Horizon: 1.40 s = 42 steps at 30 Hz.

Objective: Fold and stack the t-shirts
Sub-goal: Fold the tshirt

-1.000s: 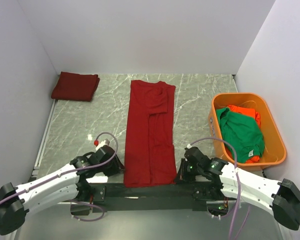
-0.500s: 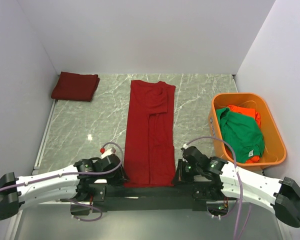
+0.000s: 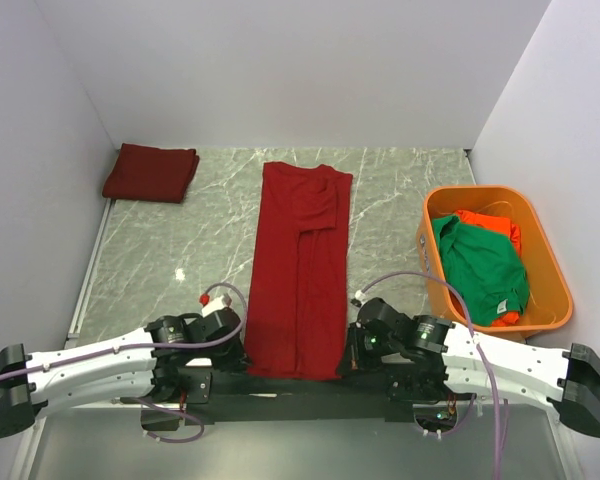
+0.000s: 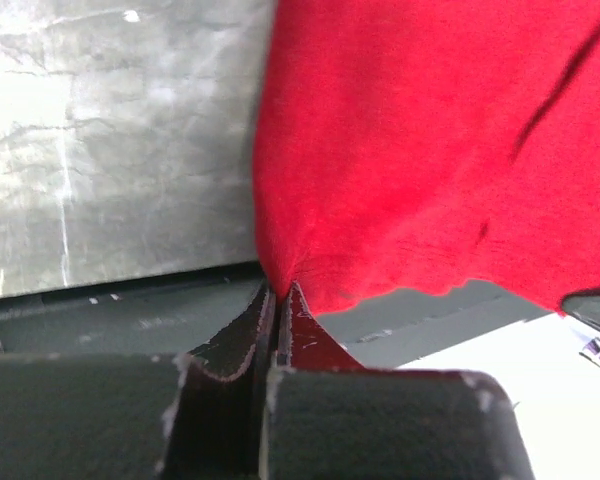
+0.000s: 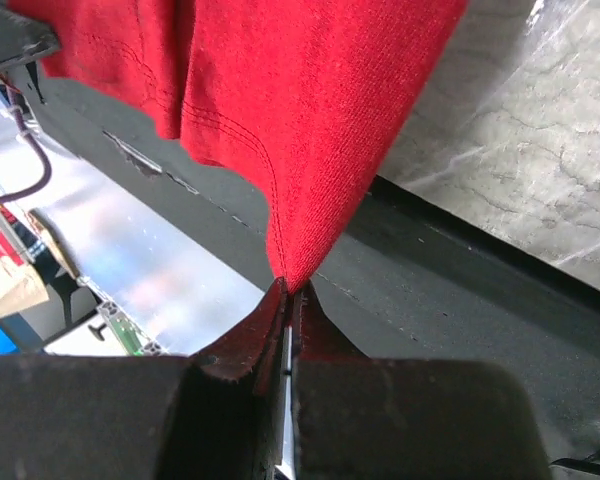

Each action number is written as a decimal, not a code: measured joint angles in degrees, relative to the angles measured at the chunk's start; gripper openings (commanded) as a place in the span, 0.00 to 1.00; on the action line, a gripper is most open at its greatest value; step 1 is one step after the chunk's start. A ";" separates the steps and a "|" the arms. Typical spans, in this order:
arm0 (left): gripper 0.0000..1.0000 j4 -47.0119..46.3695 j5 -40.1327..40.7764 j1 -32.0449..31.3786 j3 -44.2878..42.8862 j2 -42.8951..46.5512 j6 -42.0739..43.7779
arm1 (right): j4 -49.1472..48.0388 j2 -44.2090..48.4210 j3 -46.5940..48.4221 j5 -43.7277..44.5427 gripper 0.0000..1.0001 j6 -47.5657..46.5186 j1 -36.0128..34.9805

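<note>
A crimson t-shirt (image 3: 300,265) lies folded lengthwise into a long strip down the middle of the table. My left gripper (image 3: 246,355) is shut on its near left hem corner (image 4: 280,270). My right gripper (image 3: 348,357) is shut on the near right hem corner (image 5: 295,265). In both wrist views the red cloth pinches into the closed fingertips. A folded crimson t-shirt (image 3: 151,171) lies at the far left corner. A green t-shirt (image 3: 480,265) and an orange-red one (image 3: 490,225) lie bunched in the tub.
The orange plastic tub (image 3: 550,280) stands at the right side against the wall. A dark base bar (image 3: 300,385) runs along the near edge under the shirt's hem. White walls close in the marble table (image 3: 180,250) on three sides.
My left gripper moved in to the shirt's near left corner and shut on it. My right gripper shifted slightly left, still shut on the right corner.
</note>
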<state>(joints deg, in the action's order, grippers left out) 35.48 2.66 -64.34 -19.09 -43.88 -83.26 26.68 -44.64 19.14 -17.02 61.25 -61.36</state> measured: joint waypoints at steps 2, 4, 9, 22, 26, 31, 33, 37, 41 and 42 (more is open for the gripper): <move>0.00 1.25 0.72 0.00 -1.60 0.44 0.55 | 0.35 -0.07 0.31 0.76 0.00 0.22 -0.17; 0.01 1.84 1.92 0.00 -3.67 0.66 1.60 | 1.36 -0.70 1.09 1.90 0.00 0.17 -0.17; 0.00 -0.63 3.21 3.82 -9.03 -3.34 7.26 | 4.17 -5.18 7.34 5.99 0.00 -1.95 1.31; 0.01 -19.50 1.64 23.28 -23.39 -26.64 23.02 | -3.82 -22.25 25.27 18.88 0.00 -10.62 17.31; 0.01 -24.13 1.57 26.34 -25.99 -32.81 23.65 | -7.50 -28.37 26.91 20.44 0.00 -12.61 21.86; 0.01 -27.93 1.20 30.36 -28.39 -40.11 23.63 | -11.65 -35.89 29.11 20.13 0.00 -14.69 27.06; 0.01 -29.05 0.74 31.91 -29.16 -42.10 23.61 | -13.20 -38.21 29.99 19.34 0.00 -15.41 28.70; 0.01 -29.59 -0.50 34.62 -31.65 -45.00 23.65 | -15.34 -42.53 32.48 17.55 0.00 -16.81 32.02; 0.01 -30.73 -1.40 36.30 -34.56 -47.67 23.65 | -16.74 -44.74 34.18 15.61 0.00 -17.79 34.75; 0.01 -31.06 -1.60 36.50 -34.93 -48.04 23.65 | -17.00 -44.87 34.34 15.23 0.00 -17.99 35.32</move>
<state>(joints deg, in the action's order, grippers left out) 4.43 1.06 -27.83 -54.02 -91.92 -59.61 9.67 -89.52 53.47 -1.78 43.27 -26.04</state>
